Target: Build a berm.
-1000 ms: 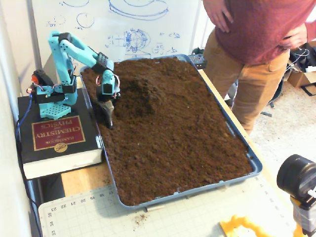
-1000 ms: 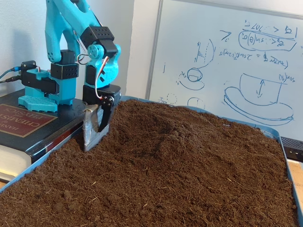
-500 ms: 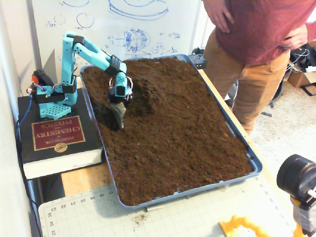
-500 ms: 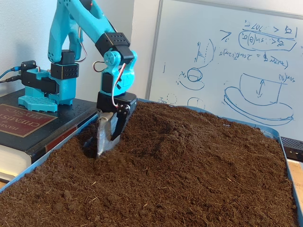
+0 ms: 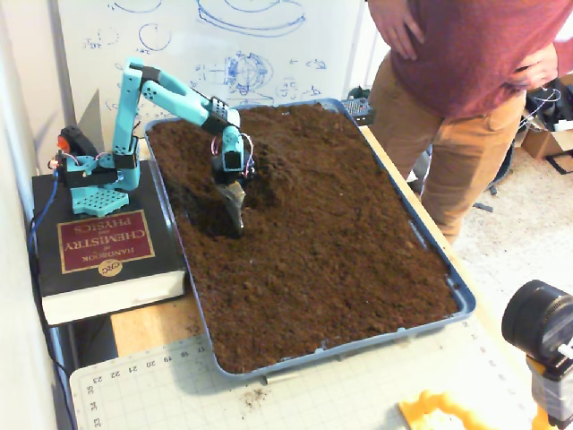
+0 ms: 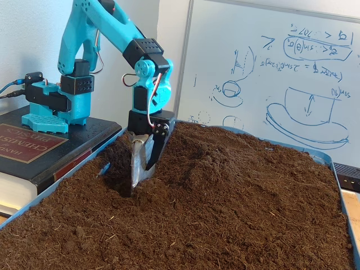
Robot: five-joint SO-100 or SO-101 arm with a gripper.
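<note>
The berm is a low, rounded mound near the tray's far end, just beside my end effector. Its long axis seems to run across the tray, though that is hard to judge. Most shaping looks still ahead; soil elsewhere lies flat. My end effector, nearly closed and gripping nothing, digs into the soil at the berm's foot.
</note>
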